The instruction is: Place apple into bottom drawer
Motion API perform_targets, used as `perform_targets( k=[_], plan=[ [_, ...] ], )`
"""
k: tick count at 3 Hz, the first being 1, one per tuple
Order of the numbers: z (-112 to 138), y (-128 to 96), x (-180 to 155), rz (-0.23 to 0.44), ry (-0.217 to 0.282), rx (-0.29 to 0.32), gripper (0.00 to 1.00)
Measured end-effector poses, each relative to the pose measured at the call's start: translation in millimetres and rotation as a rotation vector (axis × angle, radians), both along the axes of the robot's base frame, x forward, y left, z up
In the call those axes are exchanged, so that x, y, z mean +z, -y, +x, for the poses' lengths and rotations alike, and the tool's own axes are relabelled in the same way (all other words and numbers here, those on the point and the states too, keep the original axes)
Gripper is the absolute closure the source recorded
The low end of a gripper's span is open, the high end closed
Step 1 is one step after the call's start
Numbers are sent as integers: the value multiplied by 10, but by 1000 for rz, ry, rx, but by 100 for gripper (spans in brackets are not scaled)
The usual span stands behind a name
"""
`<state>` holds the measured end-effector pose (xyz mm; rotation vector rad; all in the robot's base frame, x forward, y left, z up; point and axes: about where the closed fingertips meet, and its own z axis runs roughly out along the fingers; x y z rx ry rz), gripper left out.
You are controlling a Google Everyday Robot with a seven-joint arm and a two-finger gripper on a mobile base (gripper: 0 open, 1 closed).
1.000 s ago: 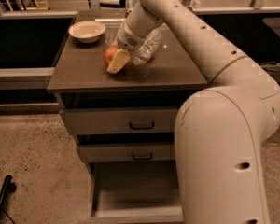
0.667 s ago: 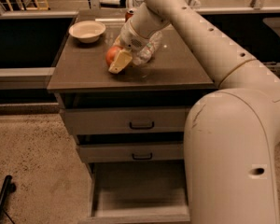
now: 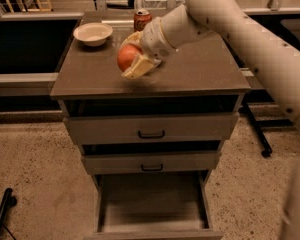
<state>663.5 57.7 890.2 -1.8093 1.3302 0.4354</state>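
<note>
In the camera view, a pale arm (image 3: 250, 39) comes in from the upper right of the frame and ends at the pincer (image 3: 131, 55), which sits above the middle of the picture, over the top of the table (image 3: 200, 76). The pincer is clamped on the apple (image 3: 125, 58): one cream finger (image 3: 137, 70) lies under and beside the fruit, and the other curves over its top. The apple is red-orange and faces the left of the frame. It is held low over the table top, left of the top's middle; I cannot tell whether the lower finger touches the wood.

Toward the upper left of the table stands a shallow white bowl (image 3: 93, 33), well apart from the apple. A red soda can (image 3: 142, 19) stands upright in from the back edge, just behind the pincer.

Below the top are two shut drawers, the top drawer (image 3: 105, 131) and the middle drawer (image 3: 110, 163), each with a black handle. At the bottom of the frame the bottom drawer (image 3: 152, 201) is pulled out, showing a flat bare grey floor. The apple is far above it.
</note>
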Motion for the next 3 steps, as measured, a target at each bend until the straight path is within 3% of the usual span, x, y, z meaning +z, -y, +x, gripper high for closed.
perform_targets(
  k=[1, 2, 3],
  plan=[
    [-523, 310, -250, 22, 4, 32, 100],
    [-866, 629, -777, 12, -87, 47, 100],
    [-1167, 899, -1236, 109, -165, 66, 100]
  ],
)
